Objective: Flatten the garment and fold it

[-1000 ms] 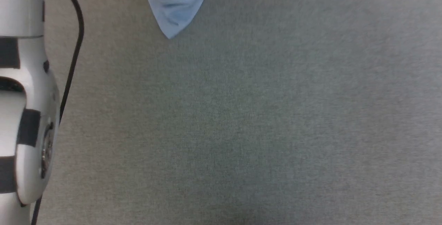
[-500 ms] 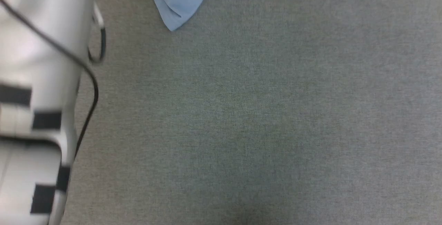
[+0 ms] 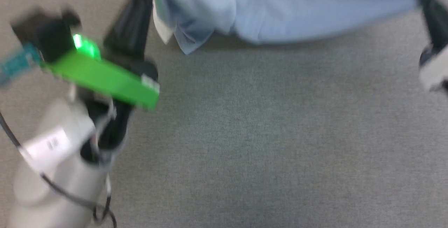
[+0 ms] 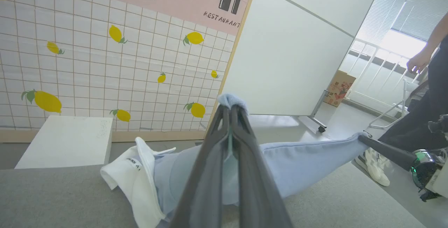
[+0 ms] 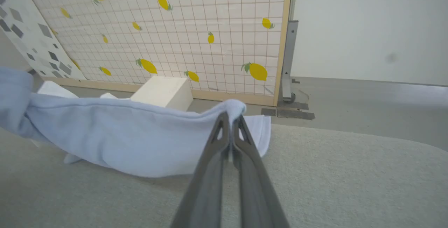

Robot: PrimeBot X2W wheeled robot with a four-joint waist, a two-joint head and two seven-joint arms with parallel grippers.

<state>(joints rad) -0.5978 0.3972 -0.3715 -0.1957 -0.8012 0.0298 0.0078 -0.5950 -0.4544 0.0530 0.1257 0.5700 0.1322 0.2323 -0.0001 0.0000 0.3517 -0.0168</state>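
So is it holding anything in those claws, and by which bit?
Yes, the light blue shirt, stretched between both. The left claw pinches a bunch of fabric near the white collar; the right claw pinches the edge at the opposite end.

Grey cloth-covered work surface (image 3: 266,144), matte, fine weave, far edge rounded in right wrist view. Light blue garment (image 3: 280,14) stretches across its far part. The white collar (image 4: 133,175) end hangs bunched above the grey cloth. The garment's middle is held fairly taut between the claws; contact there can't be told, head view blurred.
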